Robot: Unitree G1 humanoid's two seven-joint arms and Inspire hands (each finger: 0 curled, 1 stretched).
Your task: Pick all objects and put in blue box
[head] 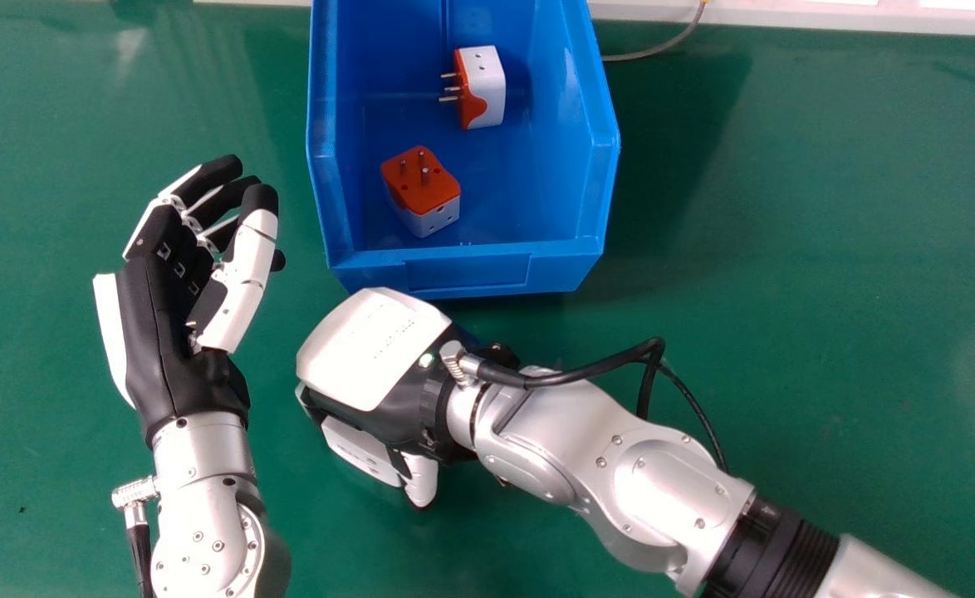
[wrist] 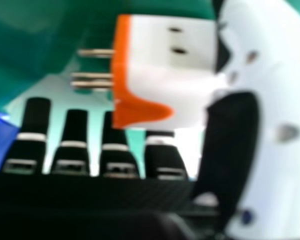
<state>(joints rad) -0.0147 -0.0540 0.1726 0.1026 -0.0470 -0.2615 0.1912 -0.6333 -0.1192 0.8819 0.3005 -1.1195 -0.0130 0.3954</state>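
In the head view my left hand (head: pixel 164 324) stands left of the blue box (head: pixel 467 270), open and holding nothing. My right hand (head: pixel 375 349) is palm down over the table, just in front of the box. An orange and white plug adapter (wrist: pixel 165 75) shows in the right hand view, between the thumb and the fingers of my open right hand (wrist: pixel 74 150); its white end is against or very near the thumb. Inside the box, one adapter (head: pixel 483 87) lies on its side farther back, and another (head: pixel 423 189) nearer the front has its pins up.
The green table (head: pixel 828 249) surrounds the box and extends to the right. A grey cable (head: pixel 662 48) runs by the box's back right side. Along the table's back edge is a pale strip (head: pixel 869 18). My right forearm (head: pixel 645 498) crosses the lower right.
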